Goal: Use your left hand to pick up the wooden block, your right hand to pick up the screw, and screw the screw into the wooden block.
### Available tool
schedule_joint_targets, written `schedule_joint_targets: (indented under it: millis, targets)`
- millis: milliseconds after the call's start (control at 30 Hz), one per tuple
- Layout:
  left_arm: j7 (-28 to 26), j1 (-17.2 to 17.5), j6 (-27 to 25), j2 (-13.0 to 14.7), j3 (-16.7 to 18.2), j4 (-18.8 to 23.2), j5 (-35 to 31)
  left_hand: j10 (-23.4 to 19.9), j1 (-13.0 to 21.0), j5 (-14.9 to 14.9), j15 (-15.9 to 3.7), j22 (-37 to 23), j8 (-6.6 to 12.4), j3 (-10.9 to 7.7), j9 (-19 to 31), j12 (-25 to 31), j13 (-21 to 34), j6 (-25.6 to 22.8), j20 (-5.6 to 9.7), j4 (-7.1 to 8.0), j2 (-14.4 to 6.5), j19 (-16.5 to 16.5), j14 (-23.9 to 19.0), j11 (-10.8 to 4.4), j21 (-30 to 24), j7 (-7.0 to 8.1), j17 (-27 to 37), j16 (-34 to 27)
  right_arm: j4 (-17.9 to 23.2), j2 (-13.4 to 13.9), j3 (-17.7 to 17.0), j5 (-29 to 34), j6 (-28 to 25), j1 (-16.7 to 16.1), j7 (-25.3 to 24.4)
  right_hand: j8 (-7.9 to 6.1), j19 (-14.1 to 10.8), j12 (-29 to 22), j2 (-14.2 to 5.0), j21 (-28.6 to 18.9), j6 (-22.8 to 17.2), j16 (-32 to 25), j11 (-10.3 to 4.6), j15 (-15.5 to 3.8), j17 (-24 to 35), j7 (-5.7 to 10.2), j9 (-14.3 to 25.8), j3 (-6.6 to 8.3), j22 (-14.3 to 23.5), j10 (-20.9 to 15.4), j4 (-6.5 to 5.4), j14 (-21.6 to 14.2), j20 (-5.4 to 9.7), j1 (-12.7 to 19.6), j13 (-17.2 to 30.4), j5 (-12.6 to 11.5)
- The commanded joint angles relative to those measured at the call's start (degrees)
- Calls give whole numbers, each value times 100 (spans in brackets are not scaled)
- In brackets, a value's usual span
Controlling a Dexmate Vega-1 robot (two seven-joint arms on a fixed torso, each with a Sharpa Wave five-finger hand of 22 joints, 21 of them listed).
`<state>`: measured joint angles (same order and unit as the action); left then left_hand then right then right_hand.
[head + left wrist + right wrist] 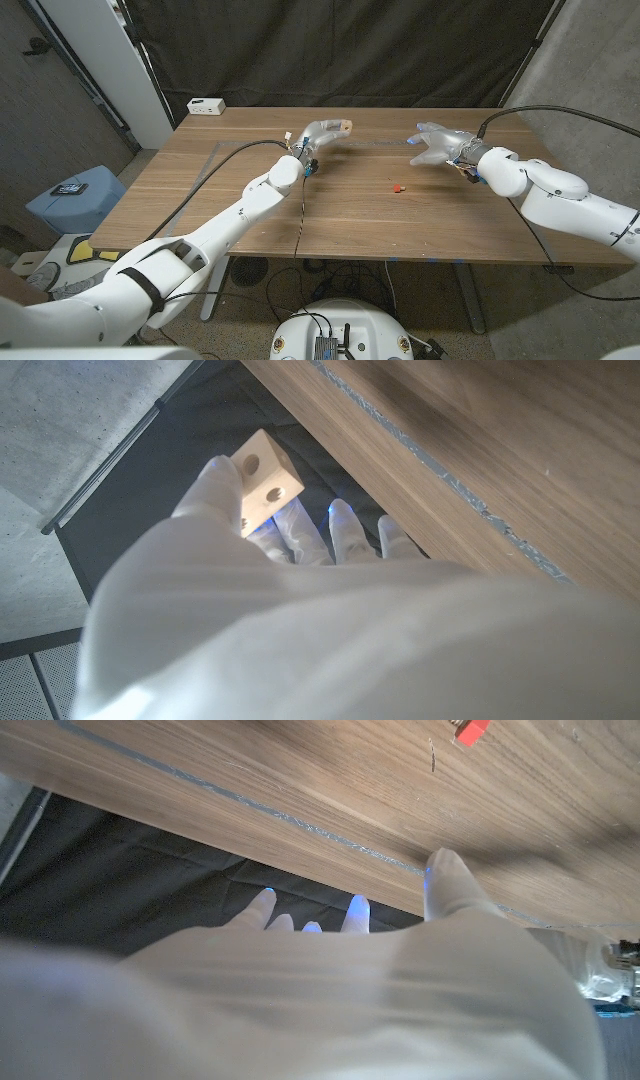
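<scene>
Block up, screw waiting on the bench.

Left robot hand [322, 137] pinching the wooden block [264, 486], lifted over the bench [420, 222]; stiff, light, holes facing out. Right robot hand [437, 144] spread, holding nothing. Red screw [398, 186] near it on the bench, apart; tiny, likely slippery, best nipped at the head.

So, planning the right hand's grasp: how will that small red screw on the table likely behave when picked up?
The screw looks tiny and low on the table, so probably light and fiddly to pinch. It may roll or skid if the right hand nudges it.
</scene>
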<state>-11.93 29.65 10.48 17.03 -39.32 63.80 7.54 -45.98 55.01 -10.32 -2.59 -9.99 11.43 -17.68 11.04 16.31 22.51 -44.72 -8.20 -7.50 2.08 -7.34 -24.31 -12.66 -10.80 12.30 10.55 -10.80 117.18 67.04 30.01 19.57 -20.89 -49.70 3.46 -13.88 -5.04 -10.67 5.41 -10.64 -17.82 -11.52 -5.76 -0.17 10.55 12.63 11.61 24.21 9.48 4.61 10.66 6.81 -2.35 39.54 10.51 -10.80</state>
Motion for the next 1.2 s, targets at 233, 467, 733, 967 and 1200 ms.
schedule_joint_targets:
  millis: [233, 467, 733, 967, 1200]
  targets:
    - [156, -43, 195, -144, -18, -263, 196, 50, 12, -25, -383, -27, -14, 34, 26, -19, 14, 36, -20, 8, -80, 69, 56, -4, 3, 17, 13, -21, -340, 55, -27, 958, 1147, -23, 221, -71, -119, -35, 35, -56, -123, -31, -53, -23, 5, -7, 19, 66, 13, -20, -20, -90, -2, 161, 32, 5]
    - [110, -15, 80, -137, -37, -155, 174, 65, 9, -30, -376, -27, -14, 36, 26, -32, 18, 49, -36, 9, -98, 82, 61, -4, 1, 17, 16, -28, -476, -22, 26, 1309, 1371, 12, 409, -89, -132, -3, 82, -51, -158, -24, -26, -12, 7, -6, 30, 63, 14, 71, -29, -100, -6, 210, 33, 1]
    - [124, -81, 61, -180, -72, -227, 154, 77, 0, -34, -365, -27, -7, 42, 26, -47, 25, 50, -59, 9, -117, 107, 47, -5, 0, 16, 18, -44, -442, -76, -7, 1471, 1305, -10, 755, -32, -44, 48, 282, -7, 19, 32, 91, 70, 29, -25, 66, -62, 20, 330, -123, 26, -30, 105, 37, -4]
    - [175, -167, 133, -245, -96, -408, 166, 78, -8, -36, -365, -28, -1, 46, 26, -53, 31, 46, -54, 11, -131, 112, 32, -5, -4, 16, 20, -56, -368, -137, -17, 1476, 1145, 17, 1159, 45, 88, 63, 338, 22, 269, 79, 185, 182, 45, -29, 109, -167, 24, 589, -203, 222, -57, -56, 40, -8]
    - [227, -238, 197, -282, -119, -560, 169, 77, -17, -37, -354, -28, 2, 51, 25, -59, 36, 46, -53, 11, -140, 120, 31, -5, -7, 15, 21, -61, -311, -259, 93, 1616, 961, 121, 1538, 106, 218, 61, 343, 36, 510, 86, 280, 280, 57, -53, 154, -240, 26, 817, -241, 371, -114, -182, 46, -6]
